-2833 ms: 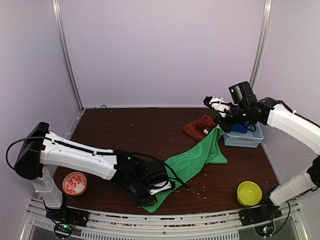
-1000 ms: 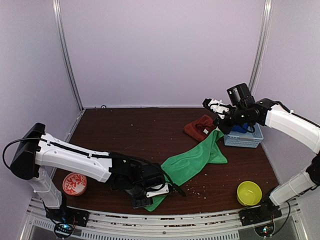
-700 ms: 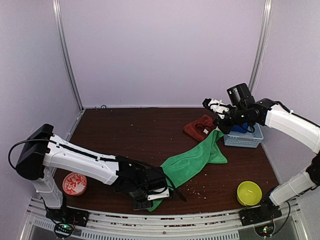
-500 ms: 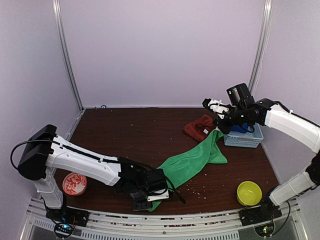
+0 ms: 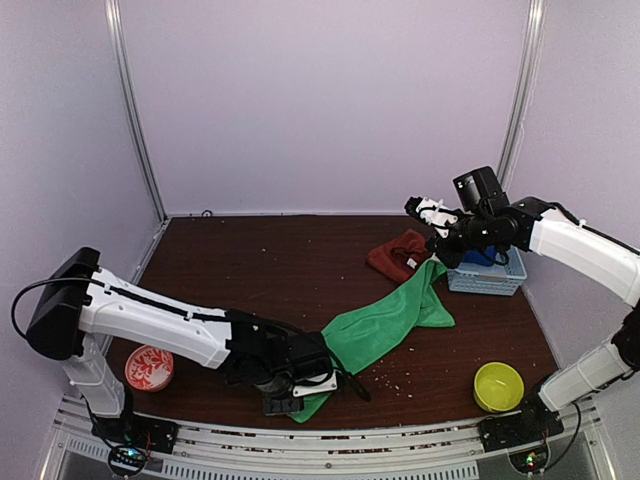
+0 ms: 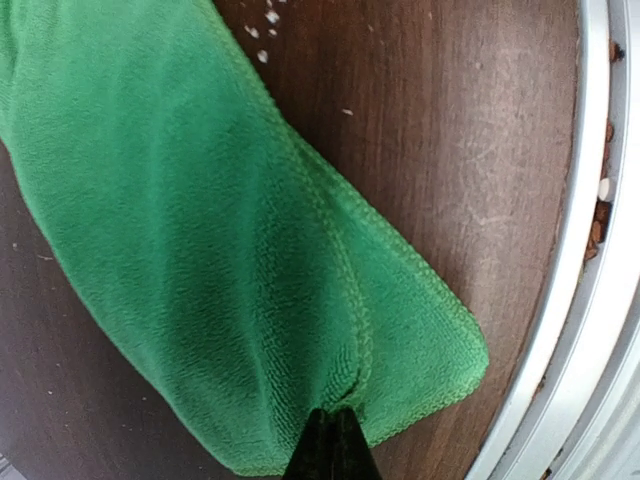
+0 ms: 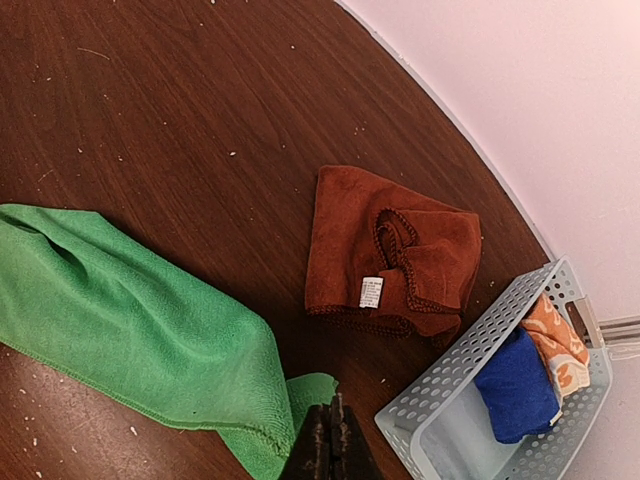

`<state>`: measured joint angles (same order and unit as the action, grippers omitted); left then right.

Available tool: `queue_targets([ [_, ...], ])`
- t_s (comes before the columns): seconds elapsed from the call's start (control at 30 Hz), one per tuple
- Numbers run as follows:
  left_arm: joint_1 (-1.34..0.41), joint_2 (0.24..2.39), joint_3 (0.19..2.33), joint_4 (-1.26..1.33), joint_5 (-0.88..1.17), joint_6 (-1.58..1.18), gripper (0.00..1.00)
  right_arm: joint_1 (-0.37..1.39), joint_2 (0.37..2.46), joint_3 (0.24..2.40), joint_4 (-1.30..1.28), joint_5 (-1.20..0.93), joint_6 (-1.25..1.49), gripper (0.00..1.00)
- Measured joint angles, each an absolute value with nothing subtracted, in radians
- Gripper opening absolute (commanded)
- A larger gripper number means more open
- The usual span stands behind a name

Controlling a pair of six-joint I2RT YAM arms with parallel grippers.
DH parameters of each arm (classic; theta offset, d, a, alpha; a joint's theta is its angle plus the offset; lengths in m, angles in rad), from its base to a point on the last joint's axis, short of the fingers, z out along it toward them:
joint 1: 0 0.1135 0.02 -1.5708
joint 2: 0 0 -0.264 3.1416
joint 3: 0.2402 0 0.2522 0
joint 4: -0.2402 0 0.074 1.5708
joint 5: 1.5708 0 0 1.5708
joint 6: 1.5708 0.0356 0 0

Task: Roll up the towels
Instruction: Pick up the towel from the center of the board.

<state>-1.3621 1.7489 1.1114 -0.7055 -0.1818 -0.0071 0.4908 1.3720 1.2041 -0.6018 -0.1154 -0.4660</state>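
Observation:
The green towel lies stretched in a slanted band from the near table edge up toward the basket. My left gripper is shut on its near end, and the fabric puckers into a fold at the closed tips. My right gripper is raised and shut on the far corner, which rises to a point at the tips. The rust-red towel lies crumpled beside the basket, its white tag facing up.
A pale perforated basket at the right holds a blue cloth and an orange one. A yellow bowl sits near right, a red patterned bowl near left. Crumbs dot the brown table. The metal rail runs close to the towel's near end.
My left gripper has closed on the green towel's near end after shifting slightly along the near edge. The right arm and the far corner have not moved.

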Motion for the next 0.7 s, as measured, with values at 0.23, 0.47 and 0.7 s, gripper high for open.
queue_targets([
  [0.23, -1.323, 1.653, 1.137, -0.711, -0.224, -0.029, 0.0, 0.49, 1.372, 1.204, -0.602, -0.115, -0.463, 0.0],
  [0.47, -1.16, 1.547, 1.185, -0.763, -0.341, -0.117, 0.0, 0.456, 1.383, 1.266, -0.617, -0.109, -0.454, 0.0],
  [0.7, -0.937, 1.406, 1.276, -0.842, -0.594, -0.197, 0.0, 0.406, 1.384, 1.375, -0.611, -0.114, -0.399, 0.0],
])
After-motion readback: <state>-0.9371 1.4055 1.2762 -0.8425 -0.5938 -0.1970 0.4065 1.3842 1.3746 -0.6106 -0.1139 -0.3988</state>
